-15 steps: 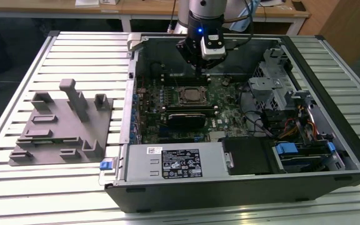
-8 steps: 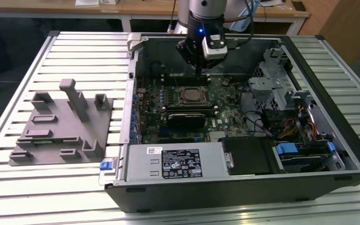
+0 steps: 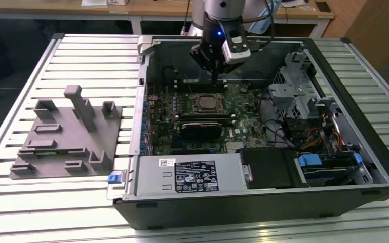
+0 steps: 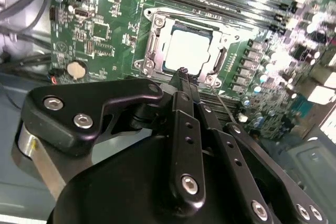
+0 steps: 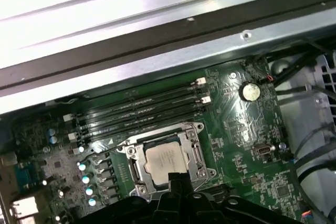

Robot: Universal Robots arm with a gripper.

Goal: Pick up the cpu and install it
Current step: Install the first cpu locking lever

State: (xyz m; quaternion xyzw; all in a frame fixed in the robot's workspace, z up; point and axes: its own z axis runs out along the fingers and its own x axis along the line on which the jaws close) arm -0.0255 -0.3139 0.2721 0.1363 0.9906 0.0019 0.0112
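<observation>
The cpu [image 3: 206,103] lies flat in the motherboard socket, silver top up, with the socket's metal frame around it. Both wrist views show it seated there, the cpu [image 4: 189,48] in the second wrist view and the cpu [image 5: 165,158] in the first. My gripper [image 3: 215,78] hangs inside the open computer case, a little above the socket's far edge. Its black fingers [image 4: 184,108] meet at one tip, shut with nothing between them. In the second wrist view the gripper [image 4: 182,72] points at the socket frame's edge; in the first, the gripper [image 5: 176,176] overlaps the chip's near edge.
The open case [image 3: 356,152] lies on a slatted table. A grey fixture block [image 3: 63,134] stands at the exterior view's left. A black heatsink-like block [image 3: 201,129], the power supply [image 3: 188,174] and a drive cage [image 3: 296,96] surround the socket. Memory slots [image 5: 142,111] run beside it.
</observation>
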